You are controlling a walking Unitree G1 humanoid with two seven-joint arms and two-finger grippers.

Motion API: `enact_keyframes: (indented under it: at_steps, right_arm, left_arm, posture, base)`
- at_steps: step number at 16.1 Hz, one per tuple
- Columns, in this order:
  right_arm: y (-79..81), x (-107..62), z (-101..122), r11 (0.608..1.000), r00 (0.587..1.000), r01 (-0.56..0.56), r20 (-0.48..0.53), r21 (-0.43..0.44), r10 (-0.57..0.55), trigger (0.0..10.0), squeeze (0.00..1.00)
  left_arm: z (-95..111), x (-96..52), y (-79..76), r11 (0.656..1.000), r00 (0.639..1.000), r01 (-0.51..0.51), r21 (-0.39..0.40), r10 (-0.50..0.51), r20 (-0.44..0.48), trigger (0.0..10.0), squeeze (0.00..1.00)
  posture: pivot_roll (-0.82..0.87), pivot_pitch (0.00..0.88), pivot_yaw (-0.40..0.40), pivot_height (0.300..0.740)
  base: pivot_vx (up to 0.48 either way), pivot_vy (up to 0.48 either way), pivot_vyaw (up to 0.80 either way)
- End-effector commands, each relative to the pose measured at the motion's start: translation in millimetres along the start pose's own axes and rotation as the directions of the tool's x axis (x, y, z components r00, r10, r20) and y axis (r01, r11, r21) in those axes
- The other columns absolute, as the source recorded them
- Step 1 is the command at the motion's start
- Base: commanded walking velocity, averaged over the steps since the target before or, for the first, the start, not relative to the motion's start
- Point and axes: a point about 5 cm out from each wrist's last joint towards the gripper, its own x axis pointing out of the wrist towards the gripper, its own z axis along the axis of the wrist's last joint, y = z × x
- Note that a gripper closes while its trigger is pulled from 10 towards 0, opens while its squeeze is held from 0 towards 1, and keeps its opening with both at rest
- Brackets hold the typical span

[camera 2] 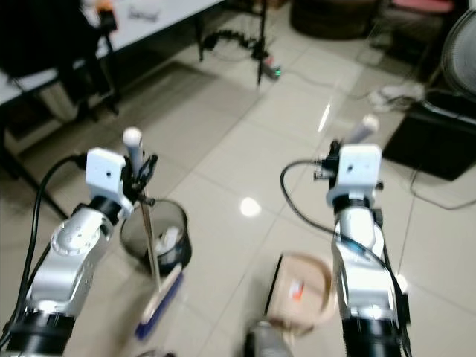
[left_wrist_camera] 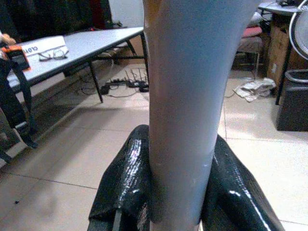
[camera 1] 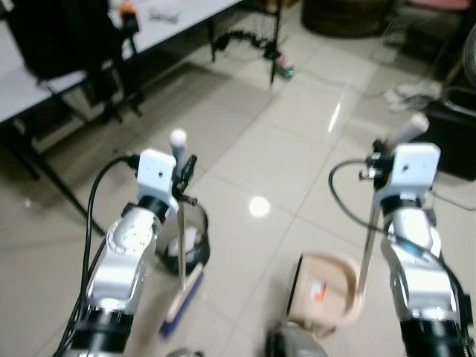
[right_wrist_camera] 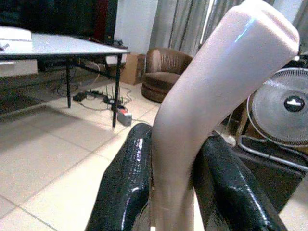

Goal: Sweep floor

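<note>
My left gripper (camera 1: 183, 169) is shut on the grey handle of a broom (camera 1: 180, 223), which stands nearly upright with its blue and cream brush head (camera 1: 181, 301) on the tiled floor. In the left wrist view both black fingers (left_wrist_camera: 127, 178) press against the handle (left_wrist_camera: 185, 96). My right gripper (camera 1: 381, 155) is shut on the beige handle (camera 1: 366, 245) of a dustpan (camera 1: 323, 290) that rests on the floor between my arms. The right wrist view has the curved handle top (right_wrist_camera: 216, 91) clamped between the fingers (right_wrist_camera: 130, 183).
A small dark waste bin (camera 1: 190, 245) with white scraps stands just behind the broom. A white table (camera 1: 89, 52) with black legs and a power strip with cables (camera 1: 279, 63) lie ahead left. A black box (camera 1: 454, 137) and a fan (right_wrist_camera: 284, 113) stand at the right.
</note>
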Motion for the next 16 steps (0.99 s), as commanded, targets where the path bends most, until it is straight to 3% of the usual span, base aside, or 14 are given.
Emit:
enact_keyframes:
  at_steps: [1, 9, 14, 16]
  right_arm:
    - [-1.6, 2.8, 10.1, 1.000, 0.999, 0.004, 0.036, -0.009, -0.004, 10.0, 0.00]
    - [-0.1, 0.8, 5.4, 1.000, 1.000, -0.002, -0.007, -0.010, 0.001, 10.0, 0.00]
    - [1.0, -0.7, 3.5, 1.000, 1.000, -0.001, -0.019, -0.005, 0.001, 10.0, 0.00]
    - [1.1, -1.6, 1.4, 1.000, 1.000, -0.002, -0.022, 0.029, 0.003, 10.0, 0.00]
  left_arm:
    - [2.6, 0.5, 2.7, 1.000, 1.000, -0.019, 0.020, 0.019, 0.014, 10.0, 0.00]
    - [-3.0, -0.1, -1.4, 1.000, 1.000, -0.006, 0.027, 0.007, -0.011, 10.0, 0.00]
    - [-0.9, 1.3, -3.9, 0.999, 1.000, 0.006, 0.039, -0.007, 0.021, 10.0, 0.00]
    - [-1.1, 2.3, -1.4, 0.999, 0.999, -0.020, 0.027, 0.019, 0.041, 10.0, 0.00]
  posture:
    - [0.00, 0.096, 0.043, 0.740]
    - [0.00, 0.097, 0.039, 0.740]
    - [0.00, 0.098, 0.042, 0.740]
    - [0.00, 0.099, 0.041, 0.740]
  base:
    - [0.000, 0.000, -0.80]
    - [0.000, 0.000, -0.80]
    - [0.000, 0.000, -0.80]
    - [0.351, 0.000, -0.80]
